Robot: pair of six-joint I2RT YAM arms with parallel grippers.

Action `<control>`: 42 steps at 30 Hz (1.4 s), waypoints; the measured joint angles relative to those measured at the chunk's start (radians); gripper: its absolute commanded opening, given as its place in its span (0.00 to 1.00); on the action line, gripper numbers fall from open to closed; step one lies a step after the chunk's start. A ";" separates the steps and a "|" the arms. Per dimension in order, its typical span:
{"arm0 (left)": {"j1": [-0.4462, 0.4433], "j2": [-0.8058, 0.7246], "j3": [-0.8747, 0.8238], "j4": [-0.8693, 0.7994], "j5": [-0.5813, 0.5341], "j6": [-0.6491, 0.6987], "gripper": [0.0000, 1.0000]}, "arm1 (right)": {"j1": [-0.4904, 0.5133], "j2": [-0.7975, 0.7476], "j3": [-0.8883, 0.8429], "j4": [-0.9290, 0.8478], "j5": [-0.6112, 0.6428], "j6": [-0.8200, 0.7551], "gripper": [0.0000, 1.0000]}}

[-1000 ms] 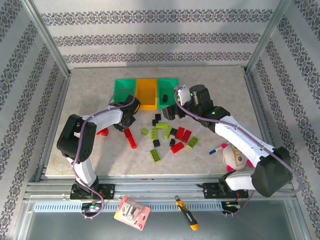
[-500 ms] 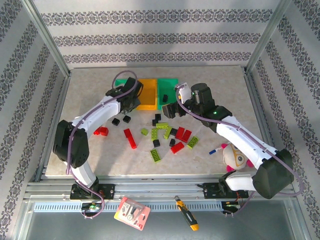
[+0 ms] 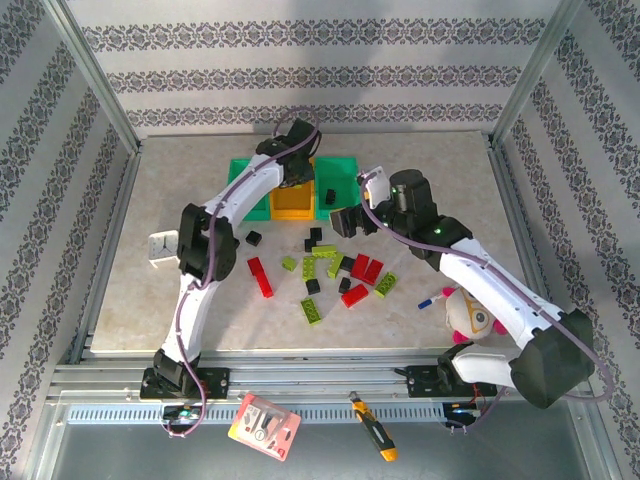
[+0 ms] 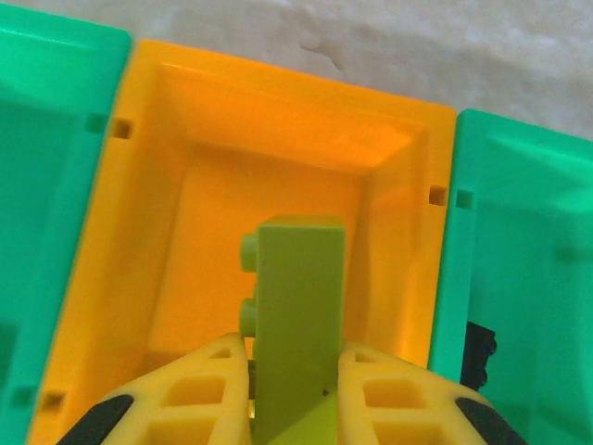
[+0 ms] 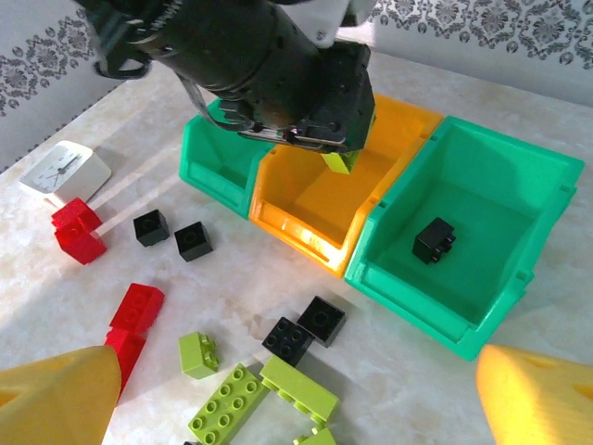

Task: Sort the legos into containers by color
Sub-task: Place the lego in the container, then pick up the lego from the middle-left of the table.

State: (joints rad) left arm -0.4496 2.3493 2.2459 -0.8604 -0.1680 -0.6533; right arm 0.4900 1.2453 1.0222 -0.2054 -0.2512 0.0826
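The left claw point(image 4: 295, 363) is clamped on a lime brick point(image 4: 298, 297), held on end between its yellow fingers point(image 4: 218, 385) over the orange bin point(image 4: 278, 88). The brick's lower end is cut off by the frame edge, and two studs show on its 9 o'clock side. From the right wrist, just a lime corner peeks out under the claw's black body, at about rim height. Whether the brick touches the bin cannot be told.

The three bins stand in a row at 12 o'clock on the table point(image 3: 450, 180). The green bin point(image 5: 482, 162) at 3 o'clock of the orange one holds one black brick point(image 5: 434, 239). The other green bin point(image 5: 206, 159), at 9 o'clock, is largely hidden behind the left arm, so its contents cannot be made out.

The right claw point(image 3: 347, 221) stands wide apart, holding nothing, at 5 o'clock of the bins. In its own view its fingertips point(image 5: 60, 399) are cropped to yellow wedges in the bottom corners. The loose bricks point(image 3: 340, 272), red, lime and black, lie scattered at 6 o'clock of the bins, and several at the bottom of the right wrist view are cut off. A clock point(image 3: 163, 247) sits at 9 o'clock of them and a marker point(image 3: 435, 297) at 3 o'clock, beside the right arm.
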 measured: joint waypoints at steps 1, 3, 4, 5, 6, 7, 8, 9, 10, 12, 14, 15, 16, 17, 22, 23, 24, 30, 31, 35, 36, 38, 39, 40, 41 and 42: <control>0.000 0.031 0.037 -0.016 0.004 0.010 0.18 | -0.004 -0.003 -0.006 0.000 0.000 0.000 0.98; 0.000 0.071 0.085 -0.039 0.010 0.025 0.22 | -0.009 -0.006 -0.014 -0.001 0.004 0.000 0.98; 0.000 0.085 0.100 -0.047 0.013 0.031 0.28 | -0.011 -0.006 -0.017 -0.002 0.005 0.000 0.98; 0.000 0.091 0.105 -0.053 0.016 0.037 0.36 | -0.012 -0.006 -0.018 -0.005 0.009 0.001 0.98; 0.000 0.092 0.106 -0.060 0.020 0.042 0.46 | -0.016 -0.007 -0.018 -0.006 0.011 0.003 0.98; 0.000 0.092 0.106 -0.069 0.023 0.049 0.55 | -0.017 -0.008 -0.018 -0.007 0.019 0.006 0.98; 0.000 0.092 0.107 -0.074 0.022 0.056 0.61 | -0.018 -0.010 -0.019 -0.008 0.023 0.010 0.98; 0.000 0.090 0.107 -0.076 0.022 0.059 0.69 | -0.023 -0.013 -0.022 -0.008 0.029 0.016 0.98; 0.000 0.087 0.107 -0.077 0.021 0.065 0.76 | -0.024 -0.018 -0.027 -0.011 0.038 0.020 0.98; -0.001 0.072 0.098 -0.078 0.015 0.079 0.86 | -0.029 -0.023 -0.032 -0.021 0.057 0.026 0.98; -0.003 0.031 0.051 -0.073 0.007 0.094 0.94 | -0.030 -0.023 -0.040 -0.030 0.079 0.035 0.98; -0.006 -0.004 0.011 -0.070 0.004 0.103 0.97 | -0.030 -0.025 -0.048 -0.034 0.090 0.044 0.98; -0.010 -0.044 -0.037 -0.059 -0.001 0.113 0.99 | -0.030 -0.026 -0.057 -0.043 0.103 0.053 0.98; -0.015 -0.087 -0.089 -0.040 -0.003 0.125 1.00 | -0.030 -0.026 -0.065 -0.051 0.114 0.065 0.98; -0.066 -0.341 -0.406 0.117 0.004 0.205 0.99 | -0.035 -0.030 -0.113 -0.106 0.181 0.158 0.97; -0.077 -0.382 -0.467 0.153 0.011 0.223 0.99 | -0.037 -0.034 -0.125 -0.114 0.190 0.178 0.97; -0.089 -0.429 -0.541 0.200 0.018 0.242 0.99 | -0.043 -0.040 -0.142 -0.121 0.201 0.199 0.97; -0.121 -0.581 -0.829 0.287 0.031 0.223 1.00 | -0.049 -0.073 -0.227 -0.143 0.212 0.286 0.98; -0.121 -0.597 -0.864 0.287 0.027 0.200 1.00 | -0.049 -0.078 -0.237 -0.143 0.208 0.289 0.98; -0.127 -0.646 -0.975 0.264 -0.003 0.080 0.97 | -0.047 -0.087 -0.256 -0.131 0.177 0.289 0.97; -0.127 -0.655 -0.996 0.256 -0.009 0.048 0.96 | -0.043 -0.087 -0.257 -0.123 0.167 0.287 0.97; -0.127 -0.670 -1.033 0.226 -0.017 -0.014 0.94 | -0.033 -0.087 -0.257 -0.108 0.154 0.284 0.98; -0.127 -0.676 -1.051 0.210 -0.019 -0.045 0.94 | -0.027 -0.087 -0.257 -0.101 0.147 0.281 0.98; -0.128 -0.681 -1.066 0.197 -0.017 -0.074 0.93 | -0.022 -0.087 -0.257 -0.097 0.141 0.278 0.97; -0.129 -0.684 -1.077 0.184 -0.015 -0.099 0.92 | -0.021 -0.086 -0.257 -0.093 0.135 0.278 0.98; -0.131 -0.687 -1.089 0.170 -0.011 -0.127 0.90 | -0.020 -0.084 -0.257 -0.090 0.130 0.278 0.97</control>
State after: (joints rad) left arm -0.5808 1.6619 1.1568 -0.6903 -0.1795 -0.7807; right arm 0.4702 1.1618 0.7654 -0.2958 -0.1211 0.3603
